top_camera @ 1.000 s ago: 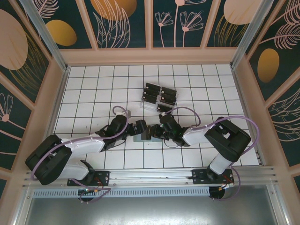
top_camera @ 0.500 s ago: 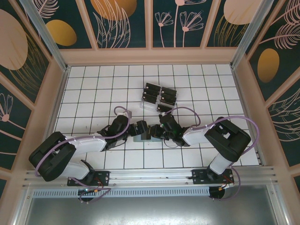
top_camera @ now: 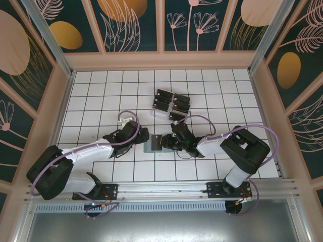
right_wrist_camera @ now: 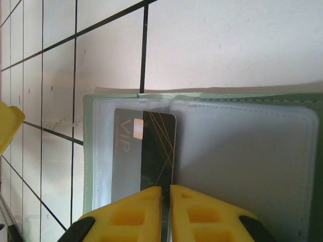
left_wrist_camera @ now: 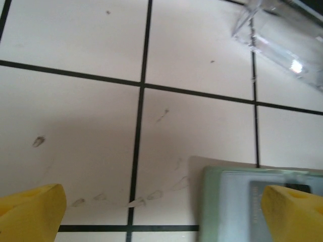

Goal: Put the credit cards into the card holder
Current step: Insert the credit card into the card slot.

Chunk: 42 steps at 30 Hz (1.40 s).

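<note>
The sage-green card holder lies open on the tiles between both grippers, its clear pockets facing up. My right gripper is shut on the near edge of a black credit card marked VIP. The card's left half sits under the holder's left clear pocket. In the top view this card lies on the holder with the right gripper at its right side. My left gripper is open just left of the holder, with nothing between its fingers. Several more black credit cards stand in a clear rack.
The clear slotted rack stands about one tile behind the holder, and its corner shows in the left wrist view. One yellow fingertip of the left gripper shows at the left edge of the right wrist view. White tiled floor surrounds the work area.
My left gripper has drawn back to the left, off the card holder, and stays open. The right gripper has stayed at the holder with the card.
</note>
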Tool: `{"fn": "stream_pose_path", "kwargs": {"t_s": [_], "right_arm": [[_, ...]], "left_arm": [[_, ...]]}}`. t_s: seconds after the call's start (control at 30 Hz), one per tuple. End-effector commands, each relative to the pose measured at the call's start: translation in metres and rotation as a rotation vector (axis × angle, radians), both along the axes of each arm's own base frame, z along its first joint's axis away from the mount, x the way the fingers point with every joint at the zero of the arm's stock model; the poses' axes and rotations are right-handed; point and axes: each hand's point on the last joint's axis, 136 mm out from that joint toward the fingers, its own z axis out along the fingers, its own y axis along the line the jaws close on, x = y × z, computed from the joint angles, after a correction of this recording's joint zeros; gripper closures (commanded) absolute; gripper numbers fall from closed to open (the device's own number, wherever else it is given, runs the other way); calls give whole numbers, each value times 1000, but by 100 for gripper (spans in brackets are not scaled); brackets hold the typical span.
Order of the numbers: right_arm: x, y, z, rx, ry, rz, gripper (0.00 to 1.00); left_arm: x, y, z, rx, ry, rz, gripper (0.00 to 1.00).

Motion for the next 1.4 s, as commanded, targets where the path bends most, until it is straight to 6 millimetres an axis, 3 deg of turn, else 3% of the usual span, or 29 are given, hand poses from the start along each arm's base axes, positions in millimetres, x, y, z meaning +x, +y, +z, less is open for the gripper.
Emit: {"fn": "stream_pose_path", "kwargs": {"t_s": [0.0,0.8,1.37], "right_arm": [[3,7,8,26,-15,7,88],[3,11,3,12,-4,28,93],[-2,36,0,29,22,75,94]], "left_arm": [[-9,14,-17,84,35,5,2],[-26,21,-54,234,85,-4,1],[-31,23,-63,223,92,-6,2]]}}
